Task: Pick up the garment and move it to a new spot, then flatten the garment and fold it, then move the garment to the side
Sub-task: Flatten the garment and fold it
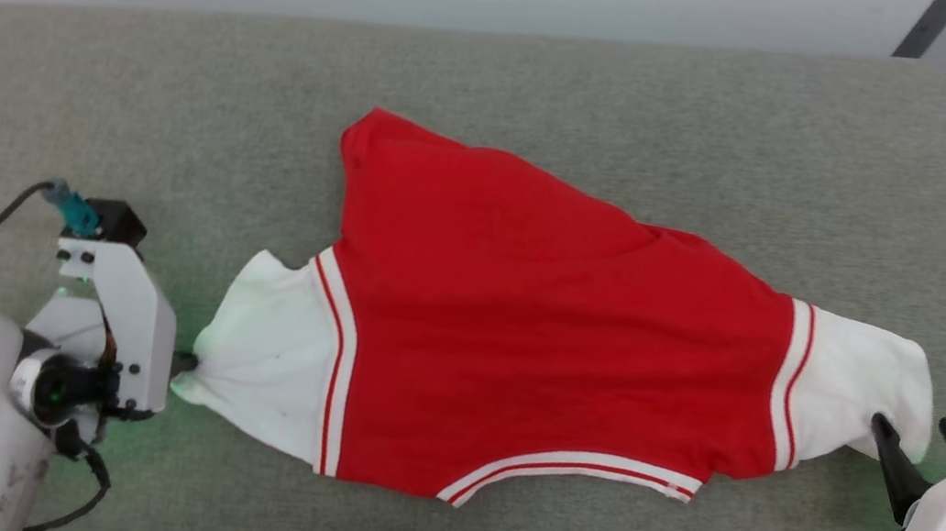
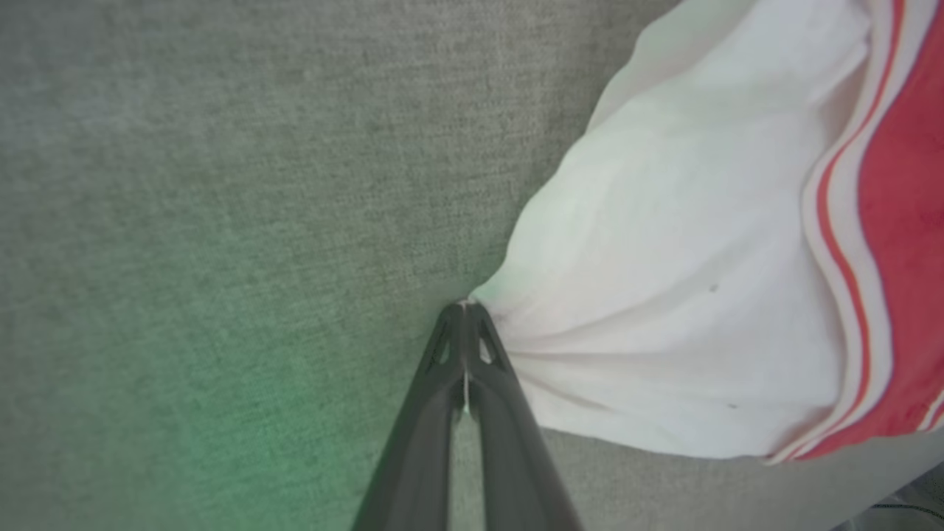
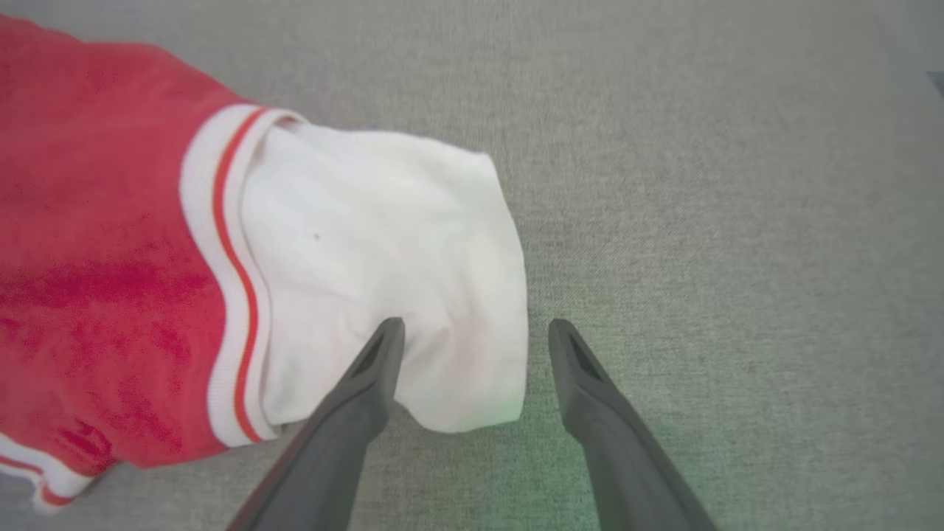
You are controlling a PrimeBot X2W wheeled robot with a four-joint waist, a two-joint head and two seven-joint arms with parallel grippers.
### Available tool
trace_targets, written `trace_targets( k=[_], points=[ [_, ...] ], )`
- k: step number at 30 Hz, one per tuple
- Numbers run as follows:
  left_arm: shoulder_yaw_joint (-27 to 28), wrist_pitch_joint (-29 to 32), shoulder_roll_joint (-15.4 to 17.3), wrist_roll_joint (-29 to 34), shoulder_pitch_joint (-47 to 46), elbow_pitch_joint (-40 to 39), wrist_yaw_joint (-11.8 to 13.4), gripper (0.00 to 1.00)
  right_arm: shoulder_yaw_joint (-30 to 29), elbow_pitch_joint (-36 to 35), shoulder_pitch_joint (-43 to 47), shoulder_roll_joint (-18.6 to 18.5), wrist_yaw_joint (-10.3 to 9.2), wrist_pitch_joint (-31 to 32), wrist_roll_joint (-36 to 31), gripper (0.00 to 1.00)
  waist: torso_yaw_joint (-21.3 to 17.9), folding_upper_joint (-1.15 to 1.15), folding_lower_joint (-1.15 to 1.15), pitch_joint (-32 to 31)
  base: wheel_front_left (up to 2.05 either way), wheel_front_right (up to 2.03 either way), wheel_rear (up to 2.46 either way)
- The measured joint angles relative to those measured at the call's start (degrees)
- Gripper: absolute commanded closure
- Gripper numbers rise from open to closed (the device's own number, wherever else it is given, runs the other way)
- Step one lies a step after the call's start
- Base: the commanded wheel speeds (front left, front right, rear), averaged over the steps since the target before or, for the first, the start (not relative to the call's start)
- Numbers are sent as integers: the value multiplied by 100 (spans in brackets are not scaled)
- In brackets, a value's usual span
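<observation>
Red garment (image 1: 520,328) in left claw (image 2: 464,308)

Left tool (image 2: 465,308) (tight) on garment (image 2: 700,295)

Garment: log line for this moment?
garment spread on grey surface | left gripper jaws shut on white sleeve | right gripper jaws open over other sleeve

A grey fabric surface (image 1: 645,95) bears the outspread red-and-white garment (image 1: 520,328).
</observation>
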Motion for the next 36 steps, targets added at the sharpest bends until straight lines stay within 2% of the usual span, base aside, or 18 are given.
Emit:
trace_targets(
  k=[9,10,11,17,23,29,36],
  points=[
    [-213,-244,-89,-96,-236,70,-53,100,343,791,-545,-261,-7,947,409,0,222,0,0,207,0,0,0],
    [-240,-255,-94,-108,-265,80,-58,100,381,842,-611,-303,-8,1017,487,66,240,0,0,225,0,0,0],
    [-265,-281,-97,-110,-282,83,-59,100,442,894,-672,-358,-8,1098,517,100,256,0,0,241,0,0,0],
    [-448,-222,-22,-123,-500,47,-58,100,713,918,-1026,-564,-5,1589,839,100,303,0,0,218,0,0,0],
    [-622,-3,3,-112,-1043,-422,-52,100,905,389,-1539,-832,-4,1788,1214,100,324,0,0,23,0,0,0],
    [-702,301,16,-121,-1783,-884,-53,100,1162,-35,-2257,-992,-4,1794,1370,100,357,0,0,-274,0,0,0],
    [-671,260,-29,-46,-2743,-958,-52,100,1725,-205,-3279,-1176,-4,1496,1459,100,400,0,0,-688,0,0,0]
  ],
)
